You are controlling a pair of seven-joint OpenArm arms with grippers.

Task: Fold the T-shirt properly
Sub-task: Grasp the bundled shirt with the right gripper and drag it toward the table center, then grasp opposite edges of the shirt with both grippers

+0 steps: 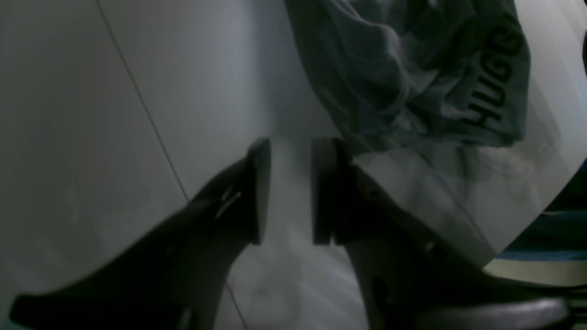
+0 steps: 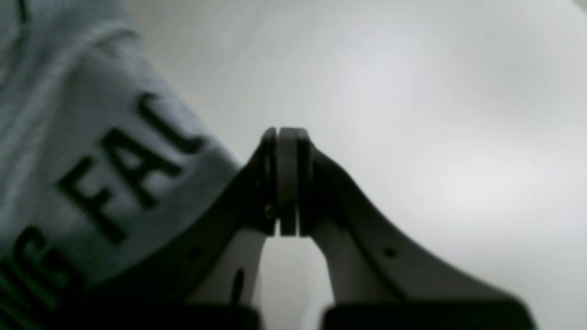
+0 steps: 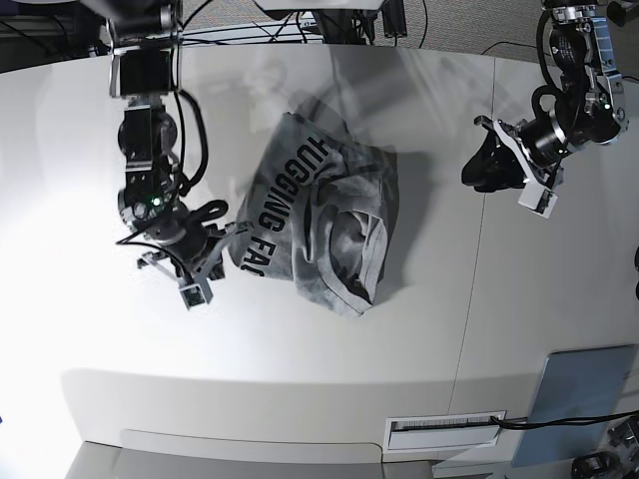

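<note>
Here the T-shirt [image 3: 324,225] lies crumpled in a heap near the middle of the base view, on the pale counter [image 3: 90,329]. Its black lettering runs down the heap's left side, and grey folds bunch toward the lower right of the heap. The shirt is not spread flat and no neat fold shows.

The right pincer [image 3: 205,261] sits at the left of the base view, just beside the heap's lower left edge, next to the end of the lettering. In the right wrist view the right pincer [image 2: 287,183] has its 2 jaws pressed together with nothing between them, and the T-shirt [image 2: 91,156] fills the left of that frame with part of its lettering readable. Whether the jaws touch the cloth I cannot tell.

The left pincer [image 3: 489,168] is at the upper right of the base view, well apart from the shirt, over bare counter. In the left wrist view the left pincer [image 1: 290,190] stands partly open with an empty gap between its jaws, and the T-shirt [image 1: 403,78] shows in the upper right of that frame.

A blue-grey pad [image 3: 581,391] lies at the lower right of the base view.
</note>
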